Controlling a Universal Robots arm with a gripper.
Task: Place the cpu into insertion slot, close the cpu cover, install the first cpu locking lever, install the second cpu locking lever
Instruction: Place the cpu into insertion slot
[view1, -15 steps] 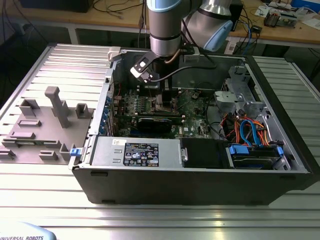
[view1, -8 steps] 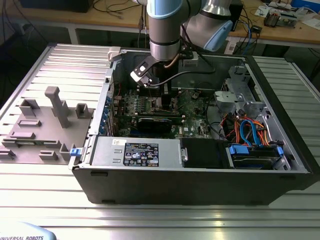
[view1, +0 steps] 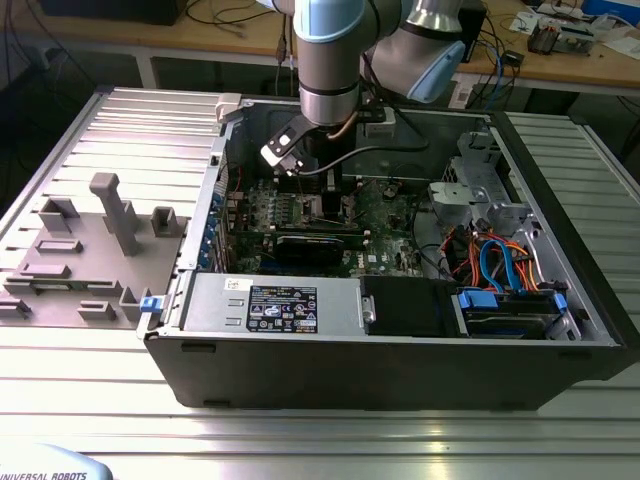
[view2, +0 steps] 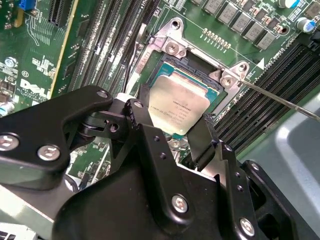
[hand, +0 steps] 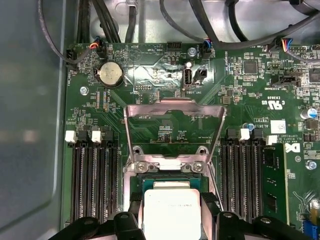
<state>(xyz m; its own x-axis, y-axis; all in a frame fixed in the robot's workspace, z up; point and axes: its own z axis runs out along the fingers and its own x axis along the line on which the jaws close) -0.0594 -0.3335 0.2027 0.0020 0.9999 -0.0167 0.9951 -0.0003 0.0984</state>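
Note:
My gripper (view2: 172, 122) (hand: 172, 205) is shut on the cpu (view2: 177, 102) (hand: 172, 212), a flat silver square with a black finger against each of two opposite edges. The cpu hangs right over the insertion slot (view2: 200, 61) (hand: 170, 167), whose dark centre and silver rim show past its far edge. I cannot tell whether the chip is touching the socket. The cpu cover (hand: 172, 106) stands swung up and open behind the slot. A thin metal locking lever (view2: 280, 97) sticks out from the socket corner. In the exterior view the gripper (view1: 325, 195) reaches down inside the open computer case.
Long black memory slots (hand: 92, 182) (hand: 245, 175) flank the socket on the green motherboard (view1: 385, 215). Black cables (hand: 200, 20) cross the case wall beyond the board. A power supply (view1: 275, 305) and drive bay with blue cables (view1: 500, 275) fill the case front. A grey fixture (view1: 95, 250) sits outside.

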